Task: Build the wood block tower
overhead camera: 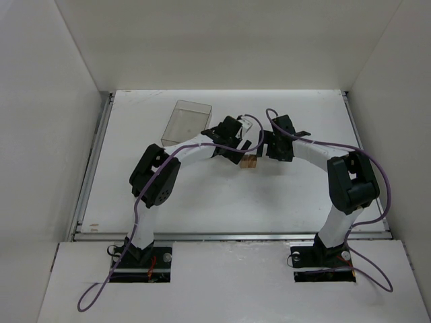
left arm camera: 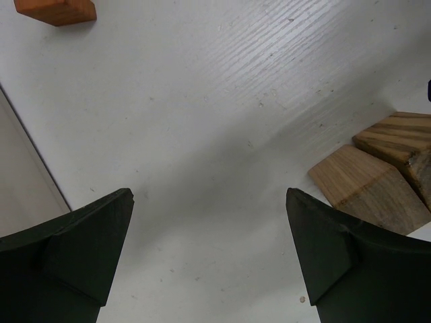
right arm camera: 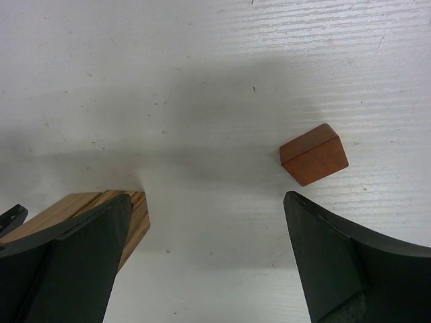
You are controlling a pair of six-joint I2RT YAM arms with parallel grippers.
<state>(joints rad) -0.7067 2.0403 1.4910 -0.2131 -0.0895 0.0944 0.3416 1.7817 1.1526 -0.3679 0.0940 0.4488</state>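
Two light tan wood blocks lie side by side on the white table, just beyond my left gripper's right finger; from above they show as a small tan patch between the two grippers. A reddish-orange block lies alone on the table, above my right gripper's right finger, and another appears at the top left corner in the left wrist view. My left gripper is open over bare table. My right gripper is open too, its left finger covering part of a tan block. No block rests on another.
A clear plastic box stands at the back left of the table, near the left arm's wrist. A metal rail runs along the left edge. Both arms bend inward, their grippers close together mid-table.
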